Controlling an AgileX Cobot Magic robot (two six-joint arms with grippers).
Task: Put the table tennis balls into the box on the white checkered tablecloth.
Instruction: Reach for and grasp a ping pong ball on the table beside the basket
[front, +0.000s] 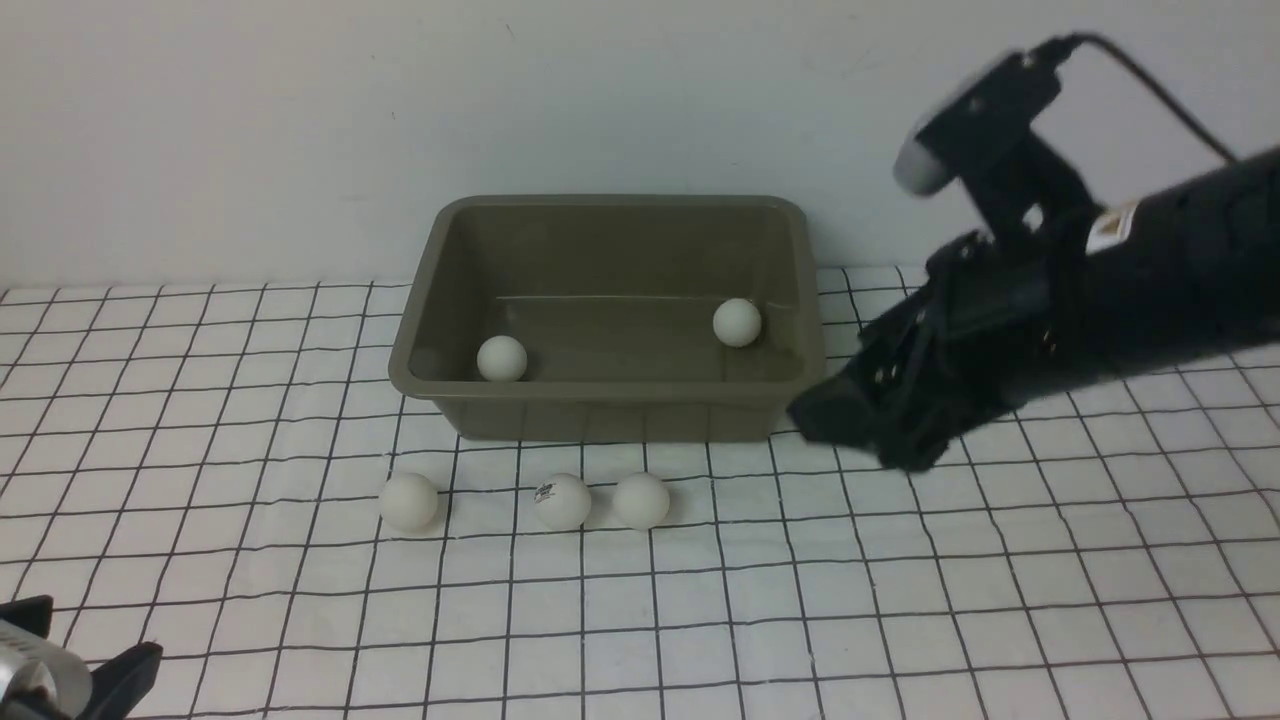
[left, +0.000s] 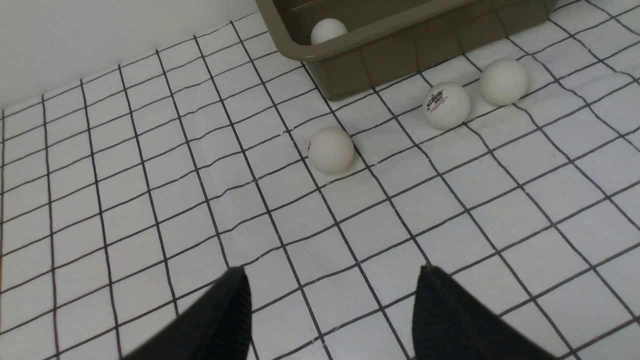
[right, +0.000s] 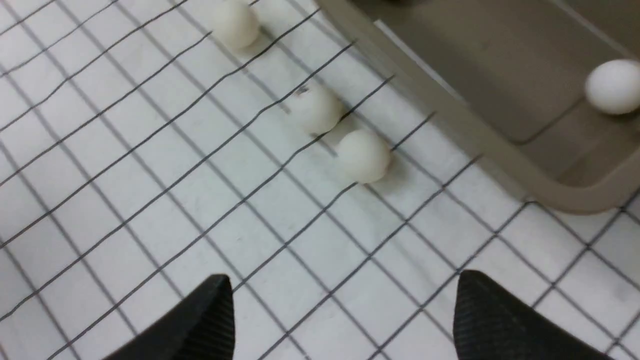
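Box (front: 610, 425) stands at the far side of the white checkered tablecloth (front: 900, 600) in the front view. Two table tennis balls lie inside it: one ball (front: 501, 358) near its left end, another ball (front: 737, 322) near its right end. Three more rest in a row on the cloth just in front of the box: a plain ball (front: 409, 501), a printed ball (front: 562, 501) and a third ball (front: 641, 500) just beside it. The right gripper (front: 850, 420) hangs by the box's front right corner, to the right of that row. The left gripper (front: 90, 680) sits at the near left edge, well apart from everything.

From the left wrist, the left gripper (left: 332, 272) stands open with nothing between its fingers (left: 220, 320). The plain ball (left: 330, 149) lies ahead of it, and the printed ball (left: 446, 105), the third ball (left: 503, 81) and the box (left: 400, 55) lie beyond.

From the right wrist, the right gripper (right: 344, 277) is spread wide and empty. The third ball (right: 363, 155) lies nearest ahead of it, touching or almost touching the printed ball (right: 315, 108). The box rim (right: 450, 120) runs alongside them.
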